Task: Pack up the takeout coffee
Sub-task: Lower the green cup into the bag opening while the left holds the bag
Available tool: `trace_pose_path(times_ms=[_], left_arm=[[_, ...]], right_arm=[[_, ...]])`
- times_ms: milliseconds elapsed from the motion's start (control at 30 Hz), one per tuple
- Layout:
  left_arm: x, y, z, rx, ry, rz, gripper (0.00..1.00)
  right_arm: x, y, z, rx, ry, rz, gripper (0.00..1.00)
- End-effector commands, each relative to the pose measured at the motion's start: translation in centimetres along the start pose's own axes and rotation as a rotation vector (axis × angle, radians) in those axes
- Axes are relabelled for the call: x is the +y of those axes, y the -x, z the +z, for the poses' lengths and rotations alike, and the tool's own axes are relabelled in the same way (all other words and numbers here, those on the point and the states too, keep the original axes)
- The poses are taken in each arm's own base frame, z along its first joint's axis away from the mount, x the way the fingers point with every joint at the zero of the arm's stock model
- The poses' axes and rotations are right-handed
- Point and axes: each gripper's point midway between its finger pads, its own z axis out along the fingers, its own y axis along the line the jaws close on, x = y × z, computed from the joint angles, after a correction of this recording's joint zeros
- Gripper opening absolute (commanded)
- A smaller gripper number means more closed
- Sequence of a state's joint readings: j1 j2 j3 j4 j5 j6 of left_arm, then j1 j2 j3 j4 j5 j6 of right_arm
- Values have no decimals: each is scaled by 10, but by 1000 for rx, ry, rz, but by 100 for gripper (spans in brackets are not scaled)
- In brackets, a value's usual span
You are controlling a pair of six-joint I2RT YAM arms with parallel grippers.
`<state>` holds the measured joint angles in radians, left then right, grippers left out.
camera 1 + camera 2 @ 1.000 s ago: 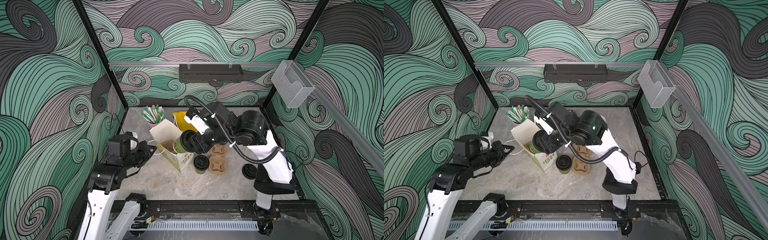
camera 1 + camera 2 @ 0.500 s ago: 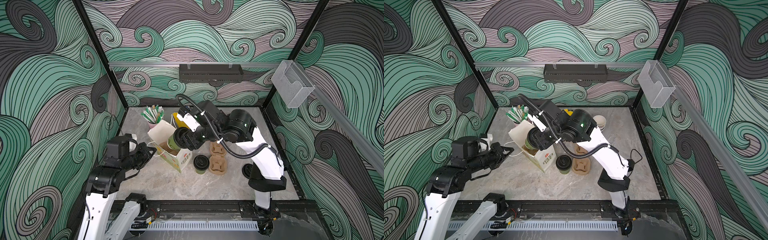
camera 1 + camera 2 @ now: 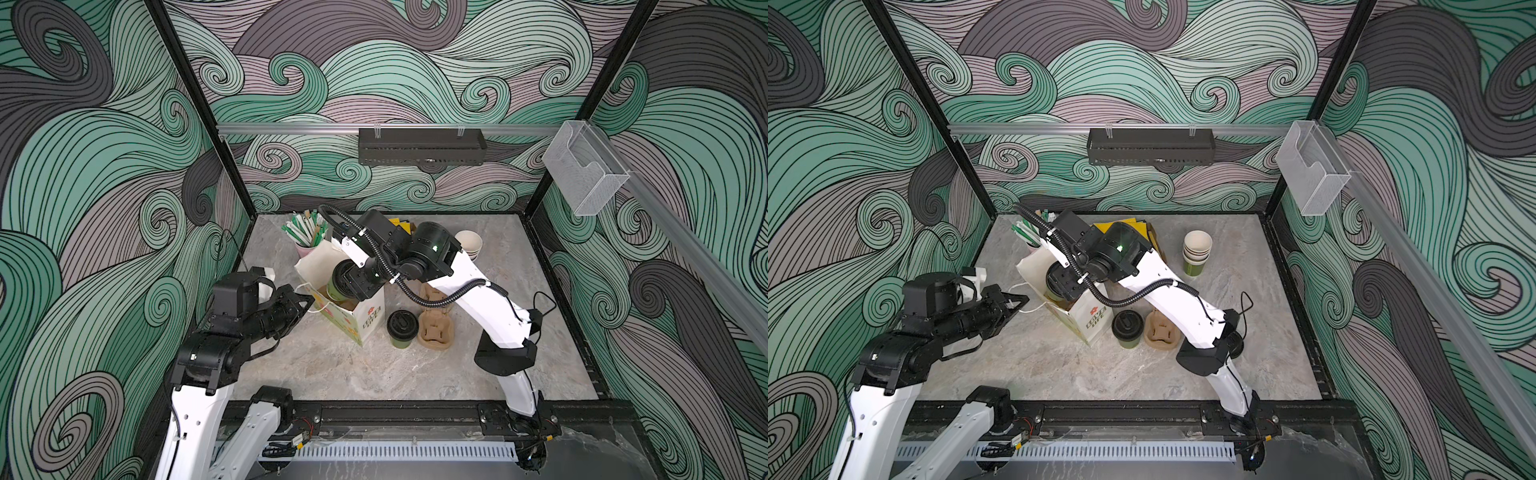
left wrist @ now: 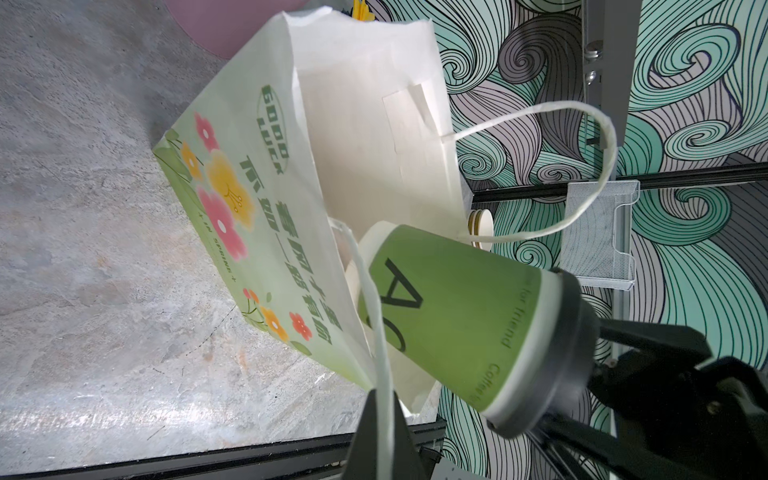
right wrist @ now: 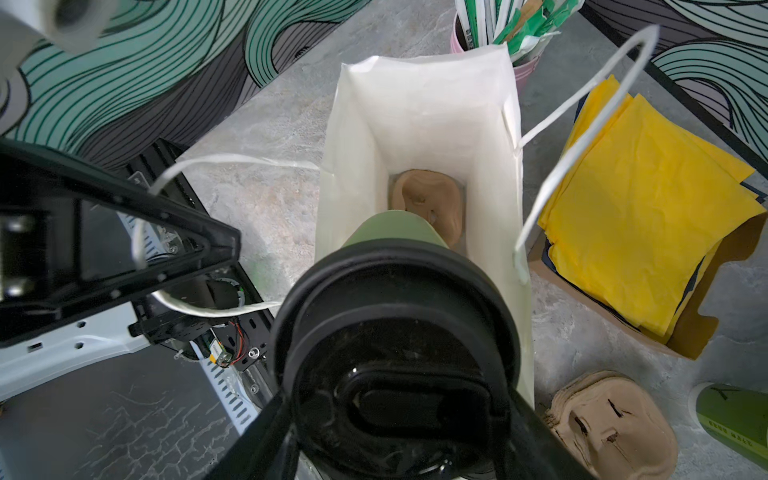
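Two weak spots stand out, as I judge it. On the left, the left gripper has its jaws shut tight on the near handle, a thin white cord of the flowered paper bag. If that cord slips or tears, the bag's mouth could sag and a wall could fold under the load. Further right, the takeout coffee cup hangs tilted, its base just at the bag's open mouth by the near wall and its black sip lid well outside. The base looks offset from the pulp carrier lying at the bag's bottom. Lowered as it is, the cup might catch the paper rim or land on the carrier's edge and tip over. The hold sits at the lid, so a snag could pull the lid off and spill the drink. The right gripper has its jaws spread wide and clamped around that lid, one finger on each side, carrying the cup clear of the table. Right of the bag, a second lidded cup stands just beside it, next to a stack of pulp carriers; a shove to the bag could knock that cup over.
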<state>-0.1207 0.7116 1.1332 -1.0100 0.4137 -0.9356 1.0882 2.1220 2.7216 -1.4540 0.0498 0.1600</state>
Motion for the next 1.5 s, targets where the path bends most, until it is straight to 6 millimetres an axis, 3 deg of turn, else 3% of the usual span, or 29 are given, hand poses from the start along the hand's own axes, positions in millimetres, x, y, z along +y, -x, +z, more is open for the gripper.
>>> trace_pose_path(times_ms=[0, 567, 967, 1133, 1233, 1467], left_arm=[[-9, 2, 0, 8, -30, 11, 0], [-14, 2, 13, 59, -50, 28, 0], [-11, 4, 18, 65, -28, 33, 0], [-12, 5, 19, 67, -30, 38, 0], [-13, 5, 19, 66, -33, 41, 0], [-14, 6, 18, 61, -39, 46, 0]], right_arm=[[-11, 0, 13, 17, -41, -20, 62], [-23, -15, 60, 130, -29, 9, 62], [-17, 6, -1, -12, 19, 64, 61], [-16, 11, -16, -51, 28, 73, 61], [-16, 13, -10, -51, 27, 71, 61], [-18, 10, 31, 5, 2, 50, 60]])
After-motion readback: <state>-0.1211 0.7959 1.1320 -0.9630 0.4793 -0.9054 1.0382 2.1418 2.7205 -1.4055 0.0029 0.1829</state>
